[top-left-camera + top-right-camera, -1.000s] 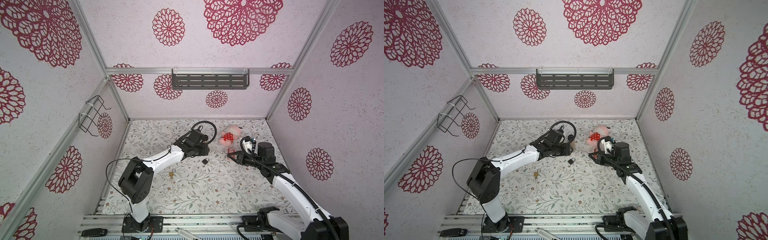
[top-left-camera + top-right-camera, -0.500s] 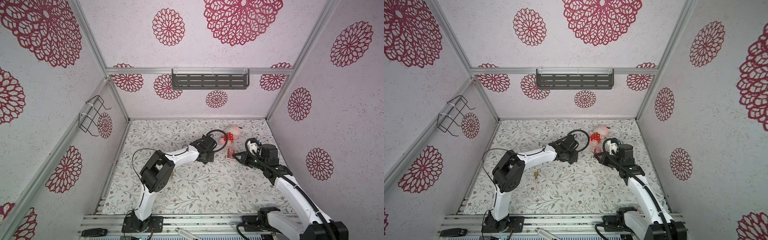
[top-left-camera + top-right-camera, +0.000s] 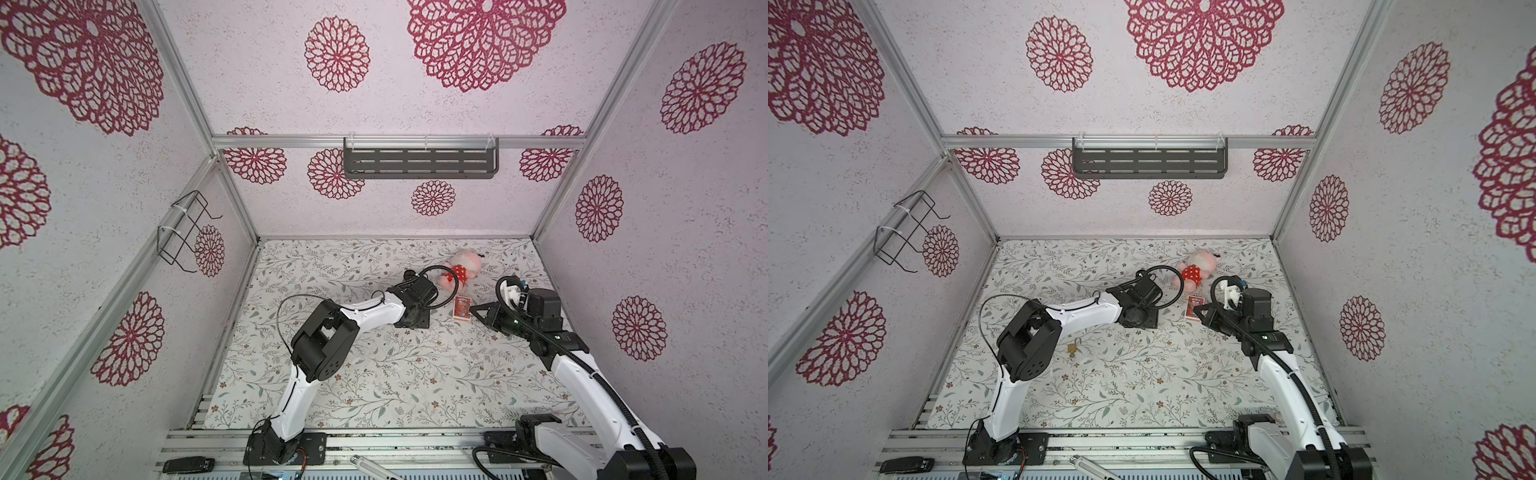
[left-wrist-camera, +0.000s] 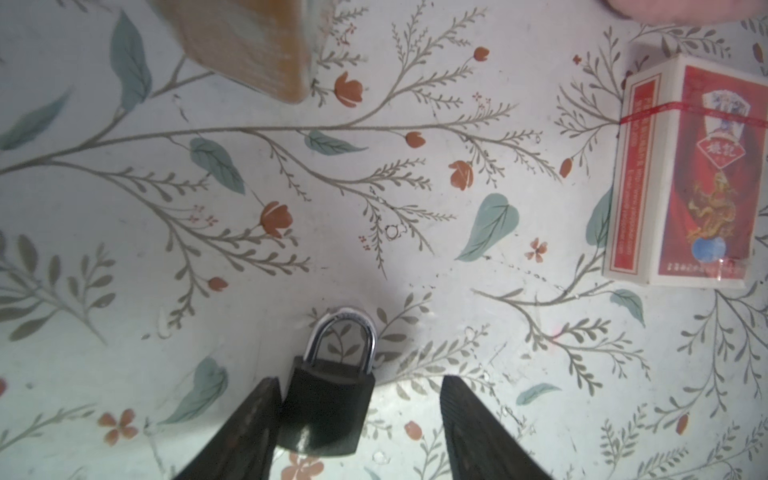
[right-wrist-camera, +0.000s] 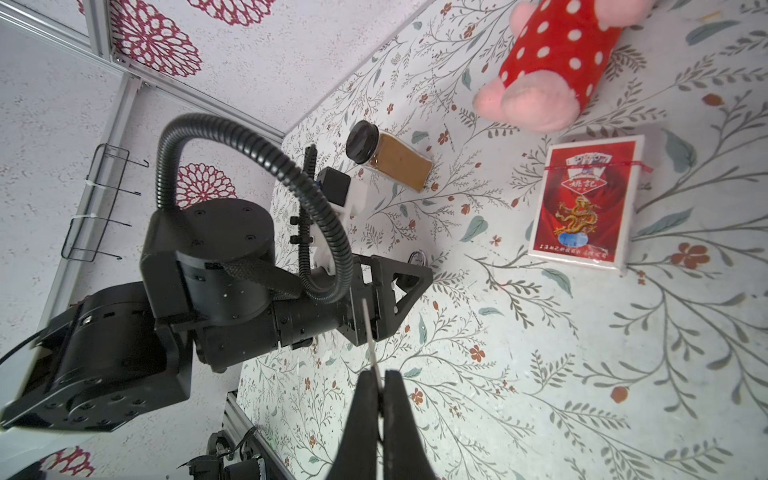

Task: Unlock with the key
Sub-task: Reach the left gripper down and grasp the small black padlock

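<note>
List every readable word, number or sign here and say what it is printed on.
"姚記": on the diamond-shaped badge of the red card box.
Small print along that box's side and lower edge: too small to read.
No readable marking on the padlock or the spice jar.

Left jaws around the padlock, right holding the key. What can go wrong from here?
1. The left gripper stands open around the padlock, touching its body on one side only. Lying unclamped, it may slide or twist under insertion force.
2. The right gripper pinches the key near its end; a slightly off approach could pivot it in the grip.
3. The card box lies close beside the right gripper; it might get nudged.
</note>
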`<control>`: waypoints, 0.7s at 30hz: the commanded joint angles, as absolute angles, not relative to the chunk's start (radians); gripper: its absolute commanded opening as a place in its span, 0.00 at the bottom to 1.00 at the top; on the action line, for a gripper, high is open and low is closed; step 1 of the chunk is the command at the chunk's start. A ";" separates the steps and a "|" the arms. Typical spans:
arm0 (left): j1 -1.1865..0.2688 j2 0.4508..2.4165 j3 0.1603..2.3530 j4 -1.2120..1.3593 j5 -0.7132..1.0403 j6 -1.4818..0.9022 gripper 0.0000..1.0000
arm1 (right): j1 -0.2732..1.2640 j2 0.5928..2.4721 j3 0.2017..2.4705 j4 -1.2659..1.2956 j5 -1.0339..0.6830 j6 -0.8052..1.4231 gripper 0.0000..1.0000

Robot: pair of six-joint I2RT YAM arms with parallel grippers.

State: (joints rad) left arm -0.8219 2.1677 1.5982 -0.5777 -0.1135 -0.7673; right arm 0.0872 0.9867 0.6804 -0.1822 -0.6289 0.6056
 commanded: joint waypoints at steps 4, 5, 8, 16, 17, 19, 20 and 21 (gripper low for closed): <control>-0.858 2.223 1.663 -0.683 -0.192 -0.857 0.64 | 0.074 0.973 0.690 -0.148 -0.660 0.630 0.00; -0.859 2.231 1.671 -0.698 -0.205 -0.882 0.64 | 0.073 0.971 0.689 -0.148 -0.660 0.629 0.00; -0.860 2.249 1.690 -0.721 -0.222 -0.929 0.61 | 0.067 0.964 0.686 -0.150 -0.662 0.628 0.00; -0.879 2.293 1.758 -0.821 -0.297 -0.976 0.57 | 0.049 0.963 0.677 -0.143 -0.681 0.629 0.00; -0.882 2.301 1.765 -0.830 -0.299 -0.982 0.56 | 0.047 0.963 0.674 -0.139 -0.684 0.630 0.00; -0.886 2.315 1.776 -0.841 -0.304 -0.990 0.55 | 0.043 0.962 0.670 -0.132 -0.688 0.630 0.00; -0.888 2.326 1.785 -0.852 -0.306 -0.995 0.54 | 0.041 0.963 0.669 -0.129 -0.692 0.632 0.00; -0.890 2.336 1.794 -0.865 -0.307 -0.999 0.54 | 0.039 0.965 0.668 -0.129 -0.696 0.633 0.00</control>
State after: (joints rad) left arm -0.8726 2.2898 1.7786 -0.7959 -0.2867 -0.9668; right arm 0.0483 0.9863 0.6670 -0.1684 -0.6682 0.6216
